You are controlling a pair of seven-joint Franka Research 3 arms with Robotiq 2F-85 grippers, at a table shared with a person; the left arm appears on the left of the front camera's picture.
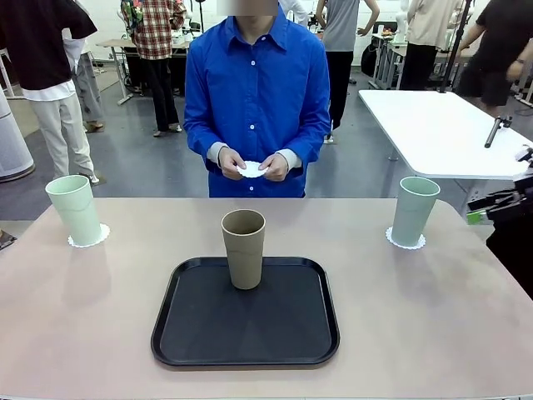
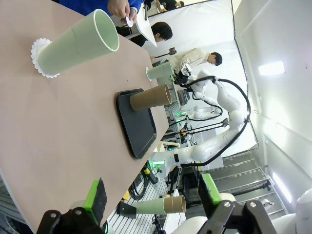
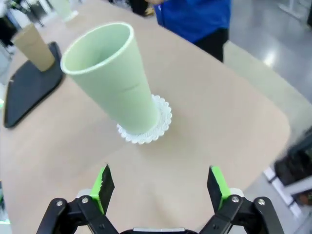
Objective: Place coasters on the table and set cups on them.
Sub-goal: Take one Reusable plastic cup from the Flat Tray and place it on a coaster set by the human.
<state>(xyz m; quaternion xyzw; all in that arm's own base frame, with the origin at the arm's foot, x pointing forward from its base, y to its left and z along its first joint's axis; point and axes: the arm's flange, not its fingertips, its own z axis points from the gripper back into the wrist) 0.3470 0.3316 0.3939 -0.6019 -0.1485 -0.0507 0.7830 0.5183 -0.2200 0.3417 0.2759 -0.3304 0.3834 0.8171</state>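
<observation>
Left pincer (image 2: 152, 195) and right pincer (image 3: 160, 187) were both spread wide, holding nothing. Tan cup (image 1: 243, 248) stood on the black tray (image 1: 191, 333) mid-table (image 1: 83, 317). Farther back, left mint cup (image 1: 75, 208) sat on left coaster (image 1: 88, 242) and right mint cup (image 1: 414, 210) on right coaster (image 1: 405, 242). At the far side, the person's hands (image 1: 231, 164) held the third coaster (image 1: 251, 169).

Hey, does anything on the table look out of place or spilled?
Nothing tipped or spilled. The tan cup stands on the black tray without a coaster, while the left mint cup and right mint cup sit on theirs; the person holds the third coaster.
</observation>
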